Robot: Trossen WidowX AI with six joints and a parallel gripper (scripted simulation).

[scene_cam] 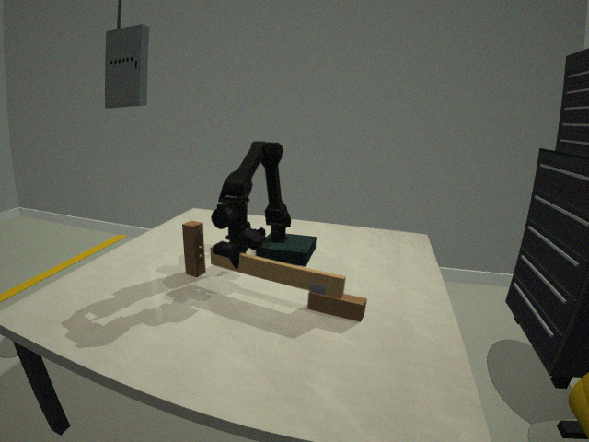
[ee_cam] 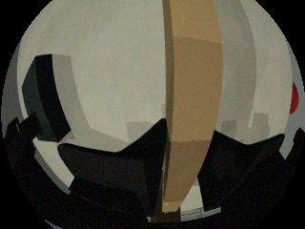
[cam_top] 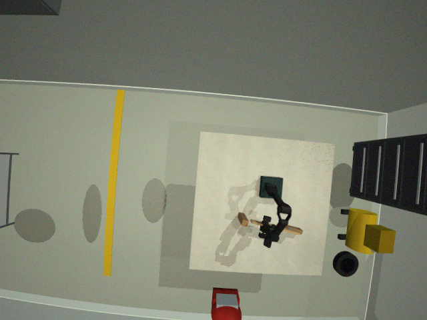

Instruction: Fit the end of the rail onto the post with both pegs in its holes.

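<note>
The long wooden rail (scene_cam: 285, 273) (cam_top: 293, 229) (ee_cam: 191, 109) has its far end in the bracket (scene_cam: 317, 289) on the low footboard block (scene_cam: 338, 305). Its near end is lifted off the table, a short gap from the short upright post (scene_cam: 193, 247) (cam_top: 243, 219). Two pegs (scene_cam: 202, 251) stick out of the post toward the rail and stand apart from its end. My gripper (scene_cam: 230, 251) (cam_top: 267, 230) (ee_cam: 175, 124) is shut on the rail near its lifted end. In the wrist view the rail runs straight away between the fingers.
The arm's dark base (scene_cam: 288, 249) (cam_top: 271, 186) stands behind the rail on the white table (scene_cam: 237, 361) (cam_top: 224, 155). Black drawers (scene_cam: 551, 257) (cam_top: 389, 172) stand to the right, off the table. A yellow cart (cam_top: 365, 232) and a red object (cam_top: 225, 305) stand on the floor.
</note>
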